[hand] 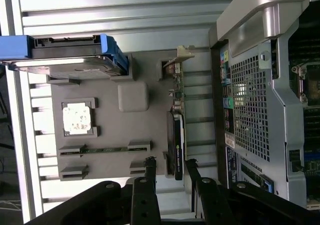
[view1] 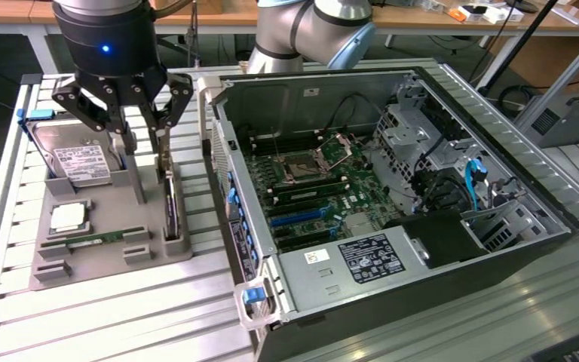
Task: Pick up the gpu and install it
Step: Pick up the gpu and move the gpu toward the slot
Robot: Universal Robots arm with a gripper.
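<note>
So the claw [view1: 147, 154] is part open with nothing in it, hanging just above the gpu [view1: 172, 204], a finger on either side of the card's line. The card's standing on edge in the grey holder tray [view1: 118, 215], at 9 o'clock from the open PC case [view1: 390, 188]. The hard drive [view1: 73, 154] is at 10 o'clock from the card.

A holder [view1: 108, 264] is set on the table [view1: 118, 317], at the exterior view's left of the computer case [view1: 315, 275]. The gpu [view1: 172, 207] is stood on edge in the holder's slot nearest the case. A hard drive [view1: 78, 162], chip [view1: 68, 217] and memory stick [view1: 93, 240] are placed further from it.
</note>
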